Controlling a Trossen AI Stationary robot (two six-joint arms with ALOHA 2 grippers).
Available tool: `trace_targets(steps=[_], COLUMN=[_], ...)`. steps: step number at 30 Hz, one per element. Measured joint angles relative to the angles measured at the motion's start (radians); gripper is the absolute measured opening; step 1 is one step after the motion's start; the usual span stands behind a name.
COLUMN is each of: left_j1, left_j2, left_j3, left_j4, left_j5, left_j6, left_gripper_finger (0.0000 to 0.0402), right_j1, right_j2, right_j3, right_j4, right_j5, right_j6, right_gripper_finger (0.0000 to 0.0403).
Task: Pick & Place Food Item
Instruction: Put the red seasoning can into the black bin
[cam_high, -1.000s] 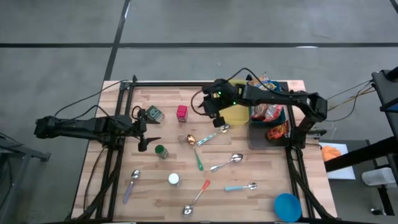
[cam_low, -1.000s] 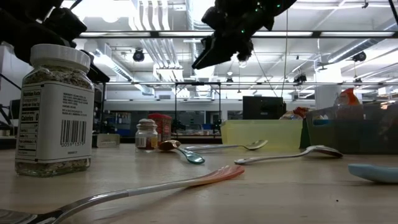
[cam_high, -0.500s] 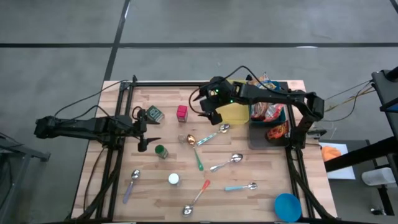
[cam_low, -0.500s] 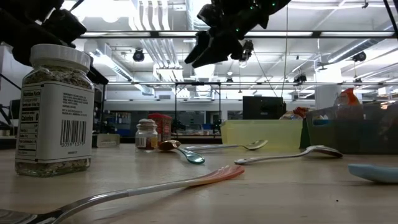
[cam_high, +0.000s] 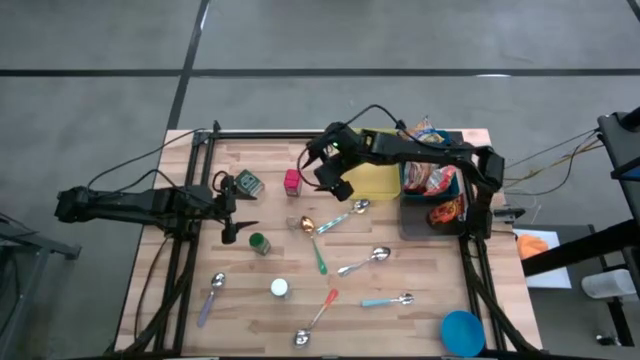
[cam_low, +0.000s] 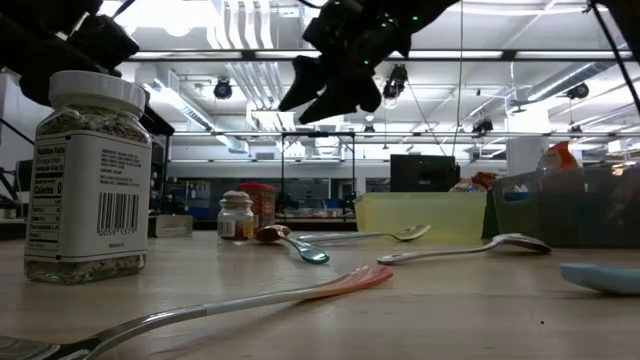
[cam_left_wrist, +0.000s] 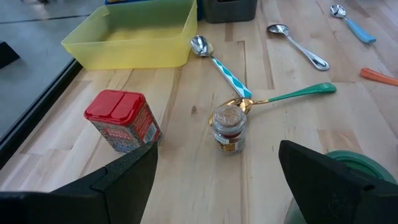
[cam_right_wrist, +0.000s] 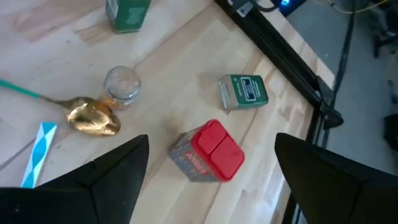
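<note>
My right gripper (cam_high: 330, 181) hangs with fingers spread wide and empty, above the red-lidded spice can (cam_high: 292, 181).

Largest to smallest: the wooden table (cam_high: 420, 330) carries, at its far right, a yellow bin (cam_high: 377, 183) and a dark crate (cam_high: 420, 222) of snack packets. The red-lidded spice can stands upright at the far middle, left of the yellow bin, a green tin (cam_high: 248, 184) farther left. My left gripper (cam_high: 232, 213) waits at the left edge, fingers wide, holding nothing.

We note the tin (cam_high: 292, 181) left of the tub (cam_high: 377, 180), bin (cam_high: 432, 205) right of it, spoons (cam_high: 362, 262) nearer.
</note>
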Motion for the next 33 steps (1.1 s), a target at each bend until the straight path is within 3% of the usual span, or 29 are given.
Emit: trace_targets(steps=[6,16,22,33], left_j1=[0.000,0.000,0.000,0.000], left_j2=[0.000,0.000,0.000,0.000], left_j3=[0.000,0.000,0.000,0.000], left_j4=[-0.002,-0.009,-0.016,-0.020], left_j5=[0.000,0.000,0.000,0.000], left_j6=[0.000,0.000,0.000,0.000], left_gripper_finger=[0.0340,0.0340,0.0340,0.0340], right_j1=[-0.022,-0.036,-0.038,-0.041], right_j2=[0.149,0.370,0.479,0.577], right_j3=[0.236,0.555,0.675,0.773], right_j4=[-0.209,-0.343,-0.474,-0.486], right_j5=[-0.049,-0.048,-0.093,-0.100], right_j6=[-0.029,-0.061,-0.061,-0.242], right_gripper_finger=[0.0347,0.0347,0.0347,0.0347])
